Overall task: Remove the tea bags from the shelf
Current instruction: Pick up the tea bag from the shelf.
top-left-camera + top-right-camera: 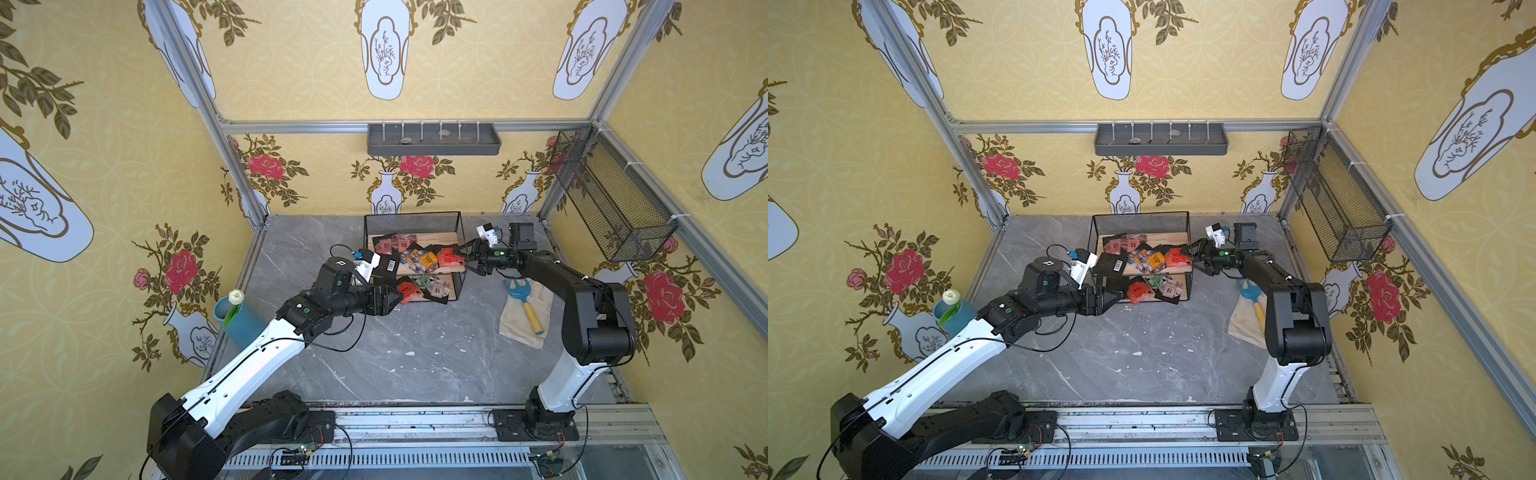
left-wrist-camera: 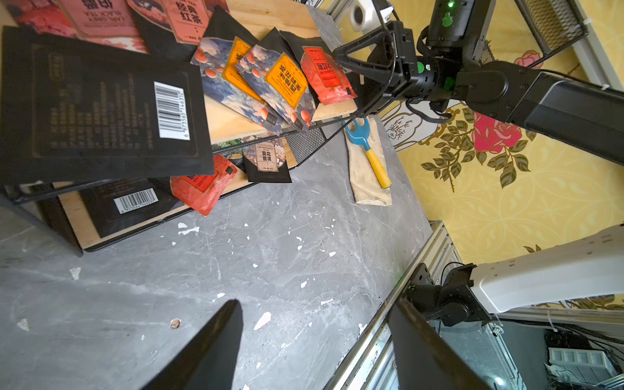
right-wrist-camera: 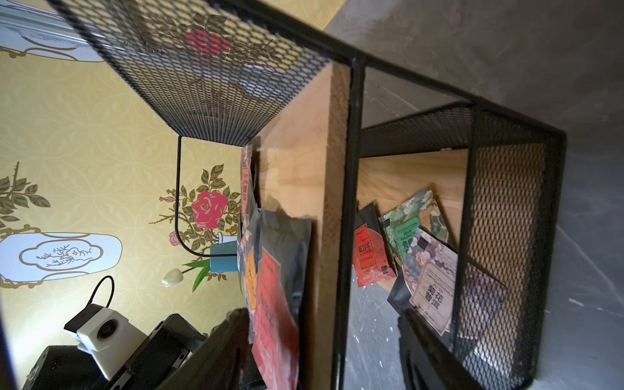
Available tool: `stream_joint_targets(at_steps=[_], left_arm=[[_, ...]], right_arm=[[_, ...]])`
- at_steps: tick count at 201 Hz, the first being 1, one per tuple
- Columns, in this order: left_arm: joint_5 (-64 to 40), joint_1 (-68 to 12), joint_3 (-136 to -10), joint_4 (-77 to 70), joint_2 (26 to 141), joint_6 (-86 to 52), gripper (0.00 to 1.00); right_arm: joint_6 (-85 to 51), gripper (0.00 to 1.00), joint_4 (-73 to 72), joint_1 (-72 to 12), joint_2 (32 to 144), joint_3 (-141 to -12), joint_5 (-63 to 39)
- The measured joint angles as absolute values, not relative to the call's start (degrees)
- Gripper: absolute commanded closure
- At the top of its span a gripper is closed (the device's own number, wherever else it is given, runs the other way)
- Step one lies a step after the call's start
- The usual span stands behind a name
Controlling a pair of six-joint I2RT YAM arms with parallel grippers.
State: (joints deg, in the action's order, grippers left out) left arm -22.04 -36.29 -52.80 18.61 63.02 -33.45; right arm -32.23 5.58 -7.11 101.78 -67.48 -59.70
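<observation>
The shelf (image 1: 415,224) is stood at the back of the table (image 1: 395,353) with its front open, so that both tiers can be reached. Two boards are counted in it, and two grippers, one at each end. The right gripper (image 1: 464,259) is spread wide and empty, its jaws set above and below the end of the upper board (image 1: 436,241), apparently so that the upper red sachet (image 1: 451,259) overhanging there can be pinched. The left gripper (image 1: 397,298) is likewise released and holds nothing. It is pointed at the bare table in front of the lower red sachet (image 1: 409,291), which juts from the lower board (image 3: 405,175). None of the tea bags (image 1: 428,259) is yet removed. Six are counted above and four below, and because they overlap, another may be hidden.
</observation>
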Motion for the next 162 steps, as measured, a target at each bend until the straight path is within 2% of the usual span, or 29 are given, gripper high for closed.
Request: stream_joint_targets(at_steps=[162], left_arm=[[-21.4,-36.4,-51.2,17.4,62.0,-34.3,0.22]], right_arm=[[-30.3,0.47,7.7,-7.1,102.9,-69.1,-57.8]])
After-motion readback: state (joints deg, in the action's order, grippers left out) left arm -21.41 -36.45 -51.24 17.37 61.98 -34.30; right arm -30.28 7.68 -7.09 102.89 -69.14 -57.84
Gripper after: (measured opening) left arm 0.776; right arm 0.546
